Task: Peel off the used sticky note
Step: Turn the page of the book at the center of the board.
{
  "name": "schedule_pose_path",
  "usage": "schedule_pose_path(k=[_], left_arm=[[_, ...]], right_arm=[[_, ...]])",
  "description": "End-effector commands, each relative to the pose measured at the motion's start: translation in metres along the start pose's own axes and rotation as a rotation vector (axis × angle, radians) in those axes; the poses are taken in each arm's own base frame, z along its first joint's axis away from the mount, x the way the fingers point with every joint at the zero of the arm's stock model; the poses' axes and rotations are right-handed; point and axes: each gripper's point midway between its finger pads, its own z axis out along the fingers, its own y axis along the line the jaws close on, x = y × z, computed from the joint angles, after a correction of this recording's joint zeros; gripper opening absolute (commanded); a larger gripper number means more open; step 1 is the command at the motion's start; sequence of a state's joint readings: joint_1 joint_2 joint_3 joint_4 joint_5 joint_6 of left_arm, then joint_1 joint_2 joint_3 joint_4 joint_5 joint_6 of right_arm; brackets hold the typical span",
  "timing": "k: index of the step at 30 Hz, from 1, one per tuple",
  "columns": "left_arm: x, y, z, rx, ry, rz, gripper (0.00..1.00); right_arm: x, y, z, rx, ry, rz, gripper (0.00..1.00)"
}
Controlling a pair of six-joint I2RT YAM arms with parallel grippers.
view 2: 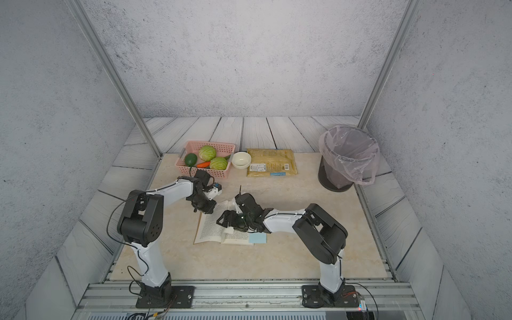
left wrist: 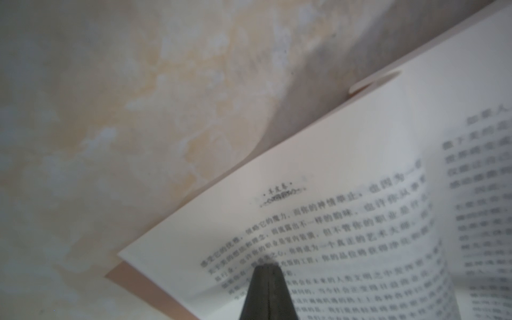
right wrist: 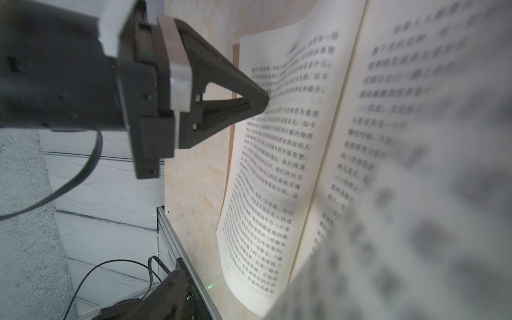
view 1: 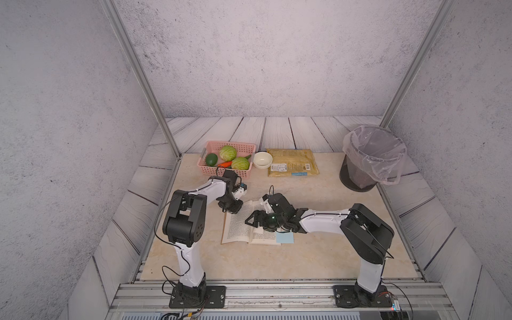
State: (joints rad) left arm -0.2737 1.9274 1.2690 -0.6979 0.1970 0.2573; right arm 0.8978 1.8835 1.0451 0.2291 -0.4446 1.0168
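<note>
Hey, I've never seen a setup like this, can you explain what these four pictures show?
Two robot arms stand at the near edge of a table. Two pictures look down on everything from above; two come from a camera on each arm's wrist. On the table lie an open book with a blue sticky note at its right page's corner, a pink basket of vegetables, a white bowl, a yellow packet and a lined bin. The left pincer is shut, its tip on the book's left page. The right pincer is open over the book, holding nothing.

The book is matt paper, the table smooth marble-look, the bin liner glossy plastic.
</note>
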Motion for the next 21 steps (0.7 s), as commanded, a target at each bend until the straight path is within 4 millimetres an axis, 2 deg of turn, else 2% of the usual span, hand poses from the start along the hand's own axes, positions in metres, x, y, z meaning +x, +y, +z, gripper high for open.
schedule_pose_path(k=[1,6,9,15,21], left_arm=[[0.008,0.007,0.011,-0.009,0.035,-0.023,0.0],[0.009,0.008,0.011,-0.007,0.037,-0.025,0.0],[0.009,0.007,0.011,-0.006,0.037,-0.025,0.0],[0.008,0.008,0.01,-0.005,0.033,-0.026,0.0],[0.008,0.008,0.01,-0.003,0.032,-0.028,0.0]], right_arm=[[0.007,0.013,0.011,-0.041,0.048,-0.048,0.83],[0.008,0.02,0.016,-0.079,0.057,-0.072,0.87],[0.007,0.034,0.016,-0.145,0.057,-0.102,0.91],[0.004,0.053,0.015,-0.194,0.066,-0.144,0.92],[0.006,0.053,0.025,-0.219,0.093,-0.121,0.92]])
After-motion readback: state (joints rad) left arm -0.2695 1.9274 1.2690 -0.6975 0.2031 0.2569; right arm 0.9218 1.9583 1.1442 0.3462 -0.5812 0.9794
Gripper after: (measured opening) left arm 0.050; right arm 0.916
